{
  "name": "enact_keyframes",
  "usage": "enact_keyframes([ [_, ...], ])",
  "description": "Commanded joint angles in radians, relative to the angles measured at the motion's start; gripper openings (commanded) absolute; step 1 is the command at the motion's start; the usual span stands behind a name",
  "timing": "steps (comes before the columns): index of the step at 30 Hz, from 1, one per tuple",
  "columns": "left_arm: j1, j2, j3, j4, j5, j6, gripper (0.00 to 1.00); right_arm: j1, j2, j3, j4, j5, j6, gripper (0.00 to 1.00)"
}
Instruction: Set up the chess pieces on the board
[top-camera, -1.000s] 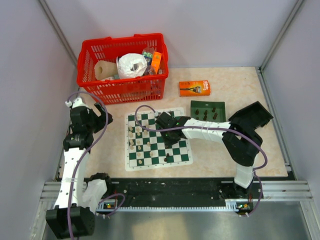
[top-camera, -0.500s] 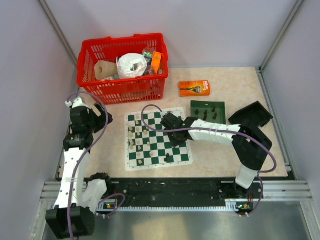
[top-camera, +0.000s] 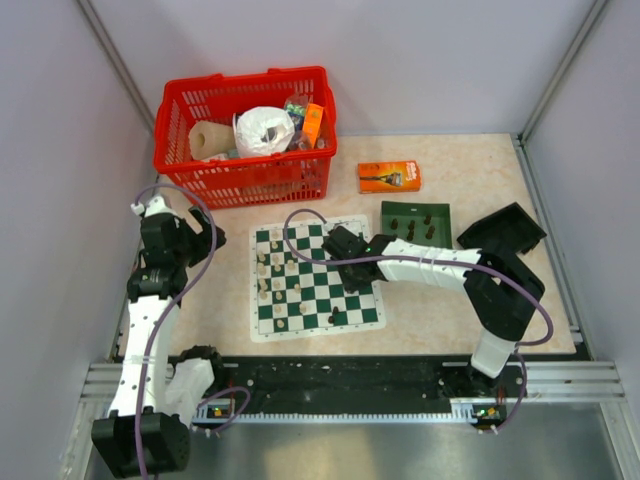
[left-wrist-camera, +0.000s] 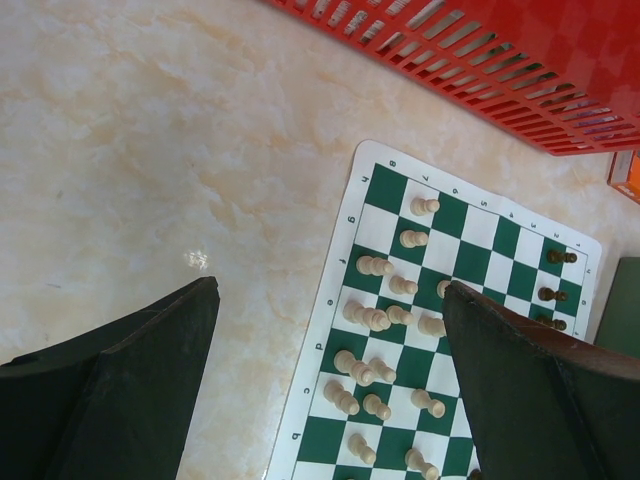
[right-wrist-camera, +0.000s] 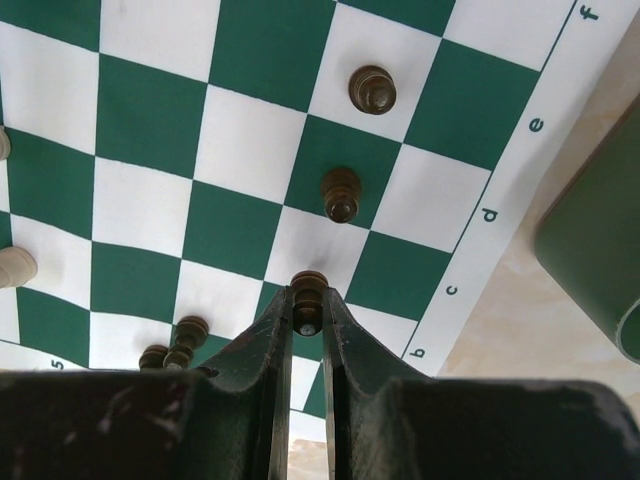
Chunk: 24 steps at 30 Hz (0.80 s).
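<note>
The green and white board (top-camera: 318, 327) lies in the middle of the table. Several cream chess pieces (top-camera: 272, 280) stand on its left columns, also in the left wrist view (left-wrist-camera: 374, 319). My right gripper (top-camera: 345, 262) hangs over the board's right half, shut on a dark pawn (right-wrist-camera: 308, 300) just above a square near the edge letters. Two dark pawns (right-wrist-camera: 341, 194) stand beyond it and two more (right-wrist-camera: 185, 335) to its left. My left gripper (top-camera: 195, 235) is open and empty, raised left of the board, its fingers (left-wrist-camera: 120, 380) wide apart.
A dark green tray (top-camera: 415, 220) with several dark pieces sits right of the board; its corner shows in the right wrist view (right-wrist-camera: 590, 240). A red basket (top-camera: 245, 130) of odds stands at the back left. An orange box (top-camera: 389, 177) lies behind the tray.
My right gripper has moved a little rightward and nearer over the board. The left arm has not moved.
</note>
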Motion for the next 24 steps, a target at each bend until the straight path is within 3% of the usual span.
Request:
enact_keyframes([
  [1,0.001,-0.009,-0.001,0.052,0.006,-0.004,0.99,-0.009,-0.003,-0.003,0.037,0.035,0.015,0.13],
  [24,0.001,-0.003,-0.008,0.058,0.006,-0.002,0.99,-0.015,0.032,0.0,0.062,0.005,0.011,0.16],
])
